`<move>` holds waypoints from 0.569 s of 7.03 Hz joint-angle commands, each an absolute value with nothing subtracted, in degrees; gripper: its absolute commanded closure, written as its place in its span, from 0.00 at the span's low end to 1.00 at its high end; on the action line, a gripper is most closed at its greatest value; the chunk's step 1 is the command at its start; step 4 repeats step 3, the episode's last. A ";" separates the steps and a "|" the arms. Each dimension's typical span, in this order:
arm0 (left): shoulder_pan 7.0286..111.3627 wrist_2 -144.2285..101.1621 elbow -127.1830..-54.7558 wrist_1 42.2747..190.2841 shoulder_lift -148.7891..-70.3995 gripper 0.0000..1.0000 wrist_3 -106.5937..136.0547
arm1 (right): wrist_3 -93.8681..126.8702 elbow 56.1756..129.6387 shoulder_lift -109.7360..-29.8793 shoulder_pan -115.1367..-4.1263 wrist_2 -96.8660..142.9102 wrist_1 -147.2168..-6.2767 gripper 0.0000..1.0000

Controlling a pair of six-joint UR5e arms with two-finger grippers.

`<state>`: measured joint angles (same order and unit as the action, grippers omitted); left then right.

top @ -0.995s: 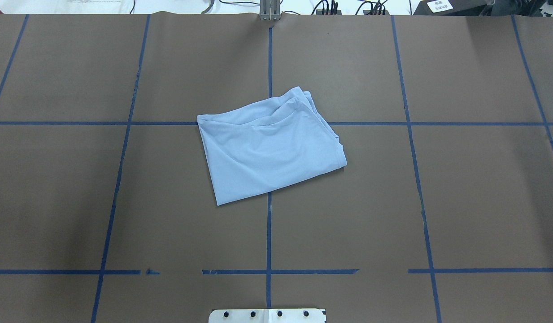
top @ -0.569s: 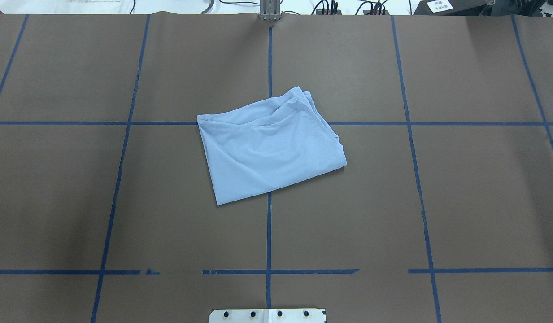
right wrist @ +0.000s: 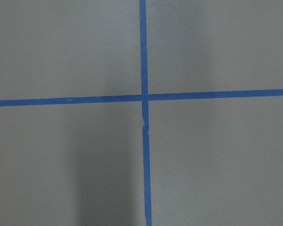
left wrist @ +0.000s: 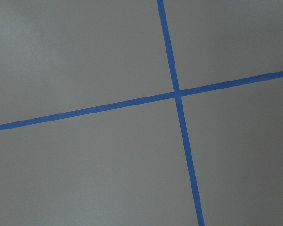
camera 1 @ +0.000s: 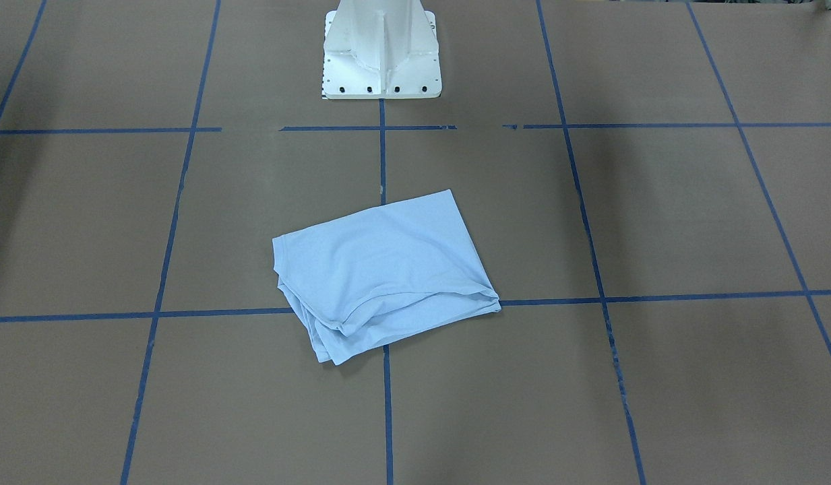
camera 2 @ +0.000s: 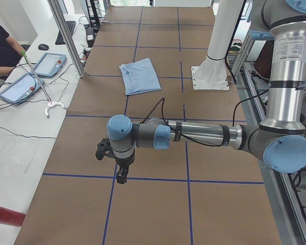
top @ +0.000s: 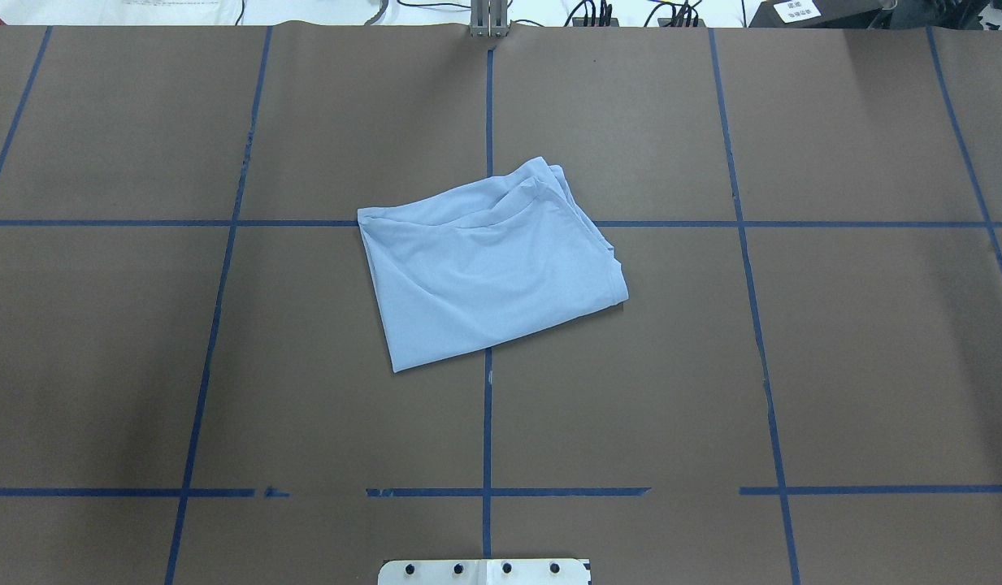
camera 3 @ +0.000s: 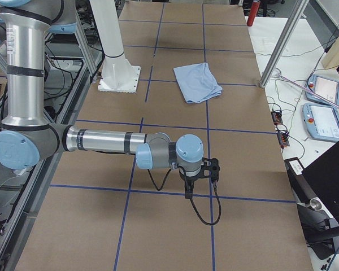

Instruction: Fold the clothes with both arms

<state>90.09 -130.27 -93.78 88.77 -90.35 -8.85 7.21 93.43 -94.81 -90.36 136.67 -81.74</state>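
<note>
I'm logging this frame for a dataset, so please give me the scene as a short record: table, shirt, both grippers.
Table: brown, gridded with blue tape
T-shirt: light blue, folded, lying mid-table over a tape crossing
Left gripper: above bare table, apart from the T-shirt; open or shut unclear
Right gripper: likewise, at the opposite table end

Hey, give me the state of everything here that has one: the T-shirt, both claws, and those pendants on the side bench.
T-shirt: folded into a compact packet, lying on the middle of the table, nothing touching it.
left claw: pointing down over bare table, well apart from the T-shirt; open or shut cannot be told.
right claw: likewise, at the table's other end.
teach pendants: lying on the side bench, screens lit.
</note>
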 commanded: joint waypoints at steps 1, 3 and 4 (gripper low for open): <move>90.09 -130.34 -93.78 88.86 -90.26 0.00 -8.88 | 7.21 93.34 -94.83 -89.92 136.67 -81.74 0.00; 90.09 -130.34 -93.60 88.95 -90.35 0.00 -8.88 | 7.21 93.51 -94.83 -89.91 136.67 -81.74 0.00; 90.09 -130.34 -93.60 88.95 -90.35 0.00 -8.88 | 7.21 93.51 -94.83 -89.91 136.67 -81.74 0.00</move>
